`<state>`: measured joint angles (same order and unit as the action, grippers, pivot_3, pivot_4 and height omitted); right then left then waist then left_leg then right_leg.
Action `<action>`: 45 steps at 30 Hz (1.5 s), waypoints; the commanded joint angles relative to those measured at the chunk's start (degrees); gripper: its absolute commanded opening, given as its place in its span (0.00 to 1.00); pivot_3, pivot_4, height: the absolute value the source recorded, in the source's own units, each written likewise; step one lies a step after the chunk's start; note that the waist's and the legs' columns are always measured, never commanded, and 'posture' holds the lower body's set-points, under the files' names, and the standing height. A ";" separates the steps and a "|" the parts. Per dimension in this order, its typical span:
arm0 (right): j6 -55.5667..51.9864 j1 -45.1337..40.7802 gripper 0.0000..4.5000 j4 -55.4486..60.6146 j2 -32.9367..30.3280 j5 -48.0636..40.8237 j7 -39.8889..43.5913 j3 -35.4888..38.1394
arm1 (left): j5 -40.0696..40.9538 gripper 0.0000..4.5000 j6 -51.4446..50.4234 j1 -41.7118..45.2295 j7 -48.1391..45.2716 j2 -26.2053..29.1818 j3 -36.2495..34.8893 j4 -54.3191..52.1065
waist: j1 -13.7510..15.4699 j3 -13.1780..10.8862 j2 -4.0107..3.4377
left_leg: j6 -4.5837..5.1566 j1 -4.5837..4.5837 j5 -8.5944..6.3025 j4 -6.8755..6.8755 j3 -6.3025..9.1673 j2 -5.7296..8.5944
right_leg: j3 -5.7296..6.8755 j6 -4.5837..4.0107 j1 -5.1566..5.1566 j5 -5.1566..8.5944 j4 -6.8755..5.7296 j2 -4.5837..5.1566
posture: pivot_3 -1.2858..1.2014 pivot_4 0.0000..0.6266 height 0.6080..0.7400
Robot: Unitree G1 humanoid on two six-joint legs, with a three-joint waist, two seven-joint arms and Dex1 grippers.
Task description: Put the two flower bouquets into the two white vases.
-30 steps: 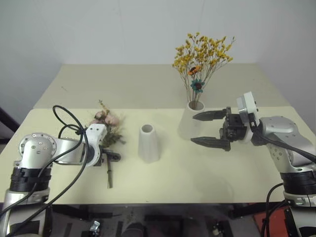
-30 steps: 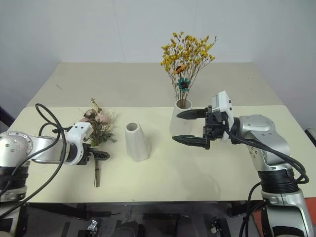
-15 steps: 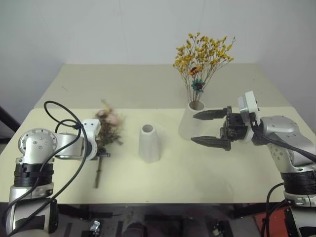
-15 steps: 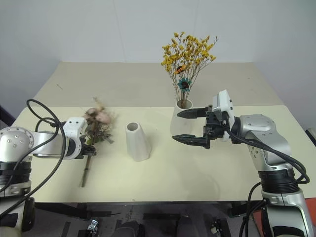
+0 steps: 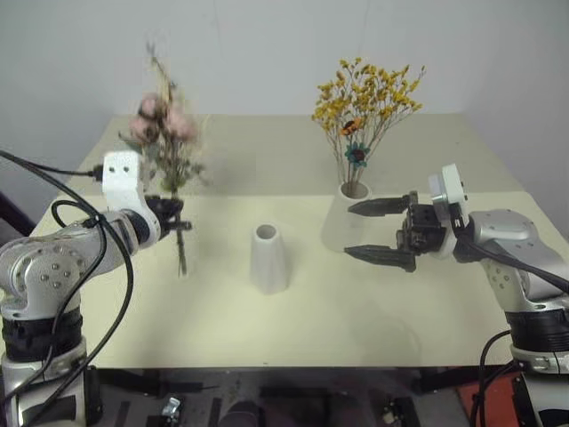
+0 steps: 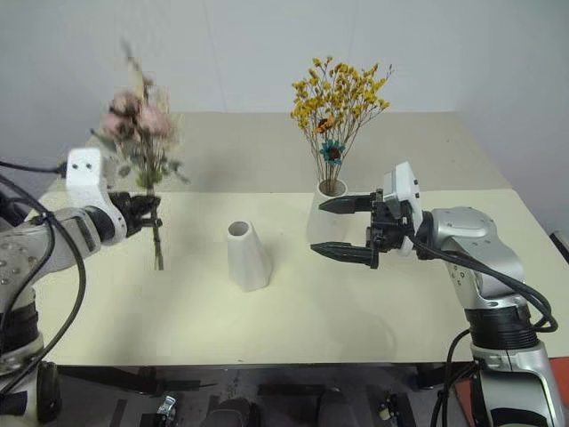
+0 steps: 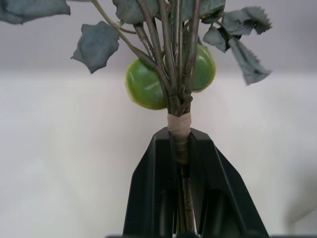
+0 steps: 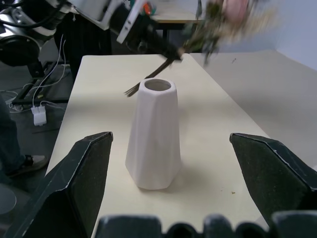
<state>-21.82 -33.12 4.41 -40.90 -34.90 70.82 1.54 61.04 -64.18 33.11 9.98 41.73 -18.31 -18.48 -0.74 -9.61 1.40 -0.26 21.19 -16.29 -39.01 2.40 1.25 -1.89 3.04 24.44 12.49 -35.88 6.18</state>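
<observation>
My left gripper [image 5: 174, 222] is shut on the stem of the pink rose bouquet [image 5: 162, 129], which it holds upright above the table's left side; its fingers [image 7: 153, 198] clamp the taped stem [image 7: 179, 130]. The empty small white cone vase [image 5: 268, 258] stands mid-table, right of that stem's lower end. Behind it to the right, the wider white vase [image 5: 342, 218] holds the yellow bouquet [image 5: 364, 102] with its teal flower. My right gripper [image 5: 382, 231] hangs open, level, just right of that vase, aimed at the cone vase [image 8: 153, 134].
A cream table [image 5: 356, 311] runs to a second table [image 5: 267, 151] behind it, against a pale wall. Open tabletop lies in front of both vases. In the right wrist view, cables and equipment [image 8: 37, 111] sit on the floor past the table's edge.
My left gripper shut on the rose bouquet's stem, lifted it off the table and swung it from lying flat to upright. The right arm stayed put.
</observation>
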 commanded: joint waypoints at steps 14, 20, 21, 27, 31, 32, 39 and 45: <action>1.10 1.80 1.00 3.07 0.14 -2.35 -2.76 7.45 | 2.12 0.02 12.69 10.11 -24.97 -3.54 -1.88 1.26 | -0.08 -0.01 0.02 | 0.40 -0.02 -0.22 -0.06 0.01 -0.01 | 0.05 0.01 -0.07 0.00 -0.05 -0.03 | 0.52 0.24 1.00; 0.44 3.15 1.00 5.29 0.02 -2.81 -3.54 8.27 | 5.62 0.02 12.15 11.89 -30.26 -5.24 -1.06 2.42 | -0.13 -0.01 0.02 | 0.41 -0.02 -0.22 -0.08 0.02 -0.01 | 0.05 0.01 -0.07 0.00 -0.05 -0.04 | 0.52 0.24 1.00; 0.41 3.36 1.00 5.62 0.07 -2.86 -3.70 8.28 | 6.30 0.02 12.40 11.90 -31.10 -5.84 -1.05 2.39 | -0.13 -0.01 0.02 | 0.40 -0.02 -0.22 -0.08 0.01 -0.01 | 0.05 0.01 -0.07 0.00 -0.06 -0.04 | 0.52 0.24 1.00; 0.29 3.62 1.00 6.31 0.26 -3.11 -4.48 8.06 | 5.64 0.02 13.09 12.18 -34.74 -7.47 1.04 2.75 | -0.11 -0.01 0.02 | 0.40 -0.03 -0.22 -0.10 0.02 -0.01 | 0.05 0.01 -0.09 0.00 -0.06 -0.04 | 0.52 0.24 1.00; 0.26 3.83 1.00 6.69 0.16 -3.37 -4.85 8.16 | 1.20 0.02 16.51 10.51 -38.78 -7.87 3.54 1.88 | -0.12 -0.01 0.02 | 0.40 -0.03 -0.22 -0.10 0.01 -0.01 | 0.05 0.01 -0.09 0.00 -0.05 -0.05 | 0.52 0.24 1.00; 0.25 3.92 1.00 6.79 0.11 -3.45 -4.94 8.21 | 0.11 0.02 17.18 10.24 -39.48 -7.91 4.15 1.76 | -0.13 -0.01 0.02 | 0.40 -0.03 -0.22 -0.10 0.01 -0.02 | 0.06 0.01 -0.09 0.00 -0.04 -0.06 | 0.52 0.24 1.00; 0.08 4.34 1.00 7.45 -0.22 -3.80 -5.49 8.43 | -6.35 0.02 21.90 8.65 -41.49 -10.21 7.25 1.48 | -0.07 -0.01 0.02 | 0.41 -0.03 -0.22 -0.12 0.01 -0.02 | 0.06 0.01 -0.12 0.00 -0.02 -0.05 | 0.52 0.24 1.00; 0.00 4.57 1.00 7.77 -0.34 -3.90 -5.79 8.50 | -6.96 0.02 21.70 7.67 -42.90 -10.67 7.43 1.06 | -0.14 -0.01 0.02 | 0.43 -0.03 -0.23 -0.12 0.01 -0.05 | 0.06 0.01 -0.11 0.00 -0.03 -0.07 | 0.52 0.24 1.00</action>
<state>-21.66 -28.30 10.11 -40.47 -37.30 65.40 7.88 54.08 -43.74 40.34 -32.17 31.08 -10.29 -15.08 -0.87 -9.63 1.42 0.17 21.16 -16.52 -39.14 2.42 1.20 -1.83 3.05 24.33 12.49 -35.91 6.11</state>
